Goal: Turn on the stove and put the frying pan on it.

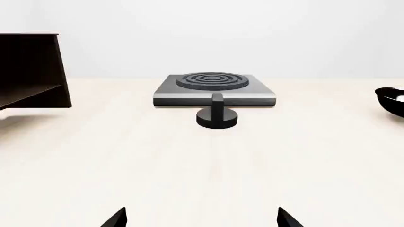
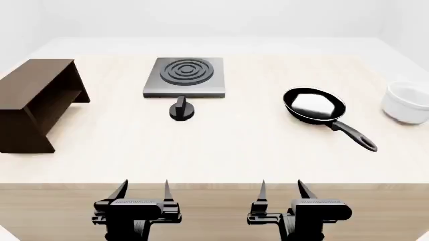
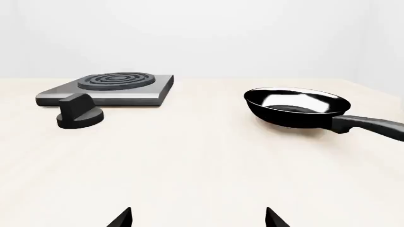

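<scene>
Frying pan [image 2: 314, 105] lies well beyond the spread-fingered right gripper [image 2: 281, 189]; untouched.

A: Setting? Simulated kitchen mock-up: pale wooden table [image 2: 221, 150], blank white walls.

B: Evidence: stove [image 2: 184, 76]; right of it, frying pan [image 2: 314, 105], white bowl [image 2: 406, 102]; left, brown shelf [image 2: 37, 103].

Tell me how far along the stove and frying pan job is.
Nothing looks done yet. The frying pan sits on the table to the right of the stove, whose knob is untouched. Nothing is in hand: the left claw and right claw are open at the near edge. Turning the knob and moving the pan remain.
</scene>
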